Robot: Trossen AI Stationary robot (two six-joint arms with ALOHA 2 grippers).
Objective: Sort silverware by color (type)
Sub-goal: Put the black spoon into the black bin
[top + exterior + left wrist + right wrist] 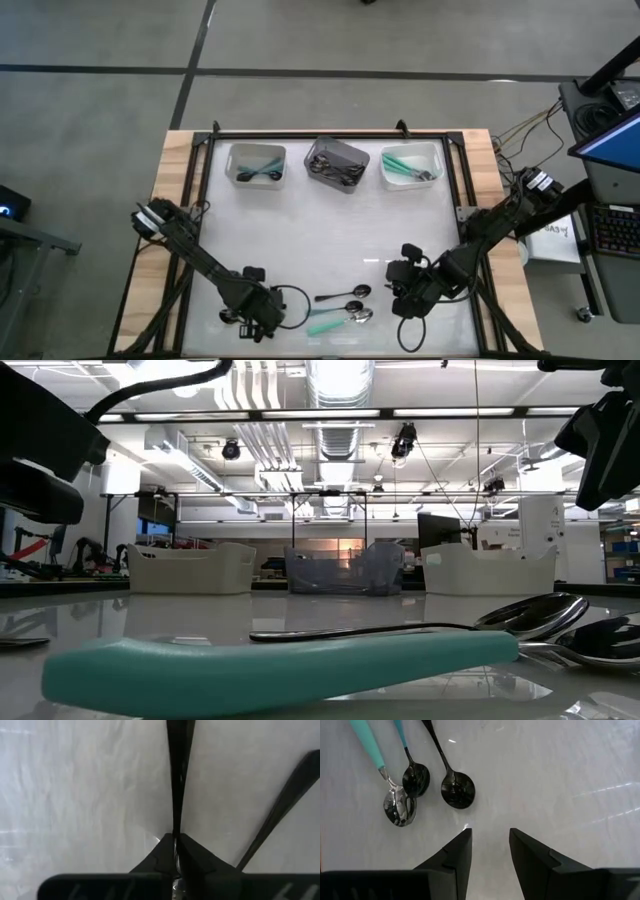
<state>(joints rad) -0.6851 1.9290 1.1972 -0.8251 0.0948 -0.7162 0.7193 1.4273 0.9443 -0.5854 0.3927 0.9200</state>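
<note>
Three spoons lie near the table's near edge: an all-black spoon [345, 294] [456, 787], a teal-handled spoon with a silver bowl [396, 807] and a teal-handled one with a dark bowl [415, 777]. In the low view the teal handle [270, 665] fills the foreground. My right gripper [400, 285] [490, 835] is open, just right of their bowls and touching nothing. My left gripper [252, 318] [176, 837], left of the spoons, is shut on a thin black spoon handle [176, 780]. A second dark strip [282, 812] runs beside it. My left gripper pinches the black spoon handle [175, 827] between its two fingertips. The handle runs straight on ahead of the fingers and shows edge-on. The gripper hides the end it holds, and I cannot tell whether the spoon is clear of the table.
Three small bins stand in a row at the far edge: a white one [257, 163] with teal-handled spoons, a dark grey one [337, 163] with black spoons, and a white one [410, 165] with teal-handled spoons. The white table top between the bins and the grippers is bare.
</note>
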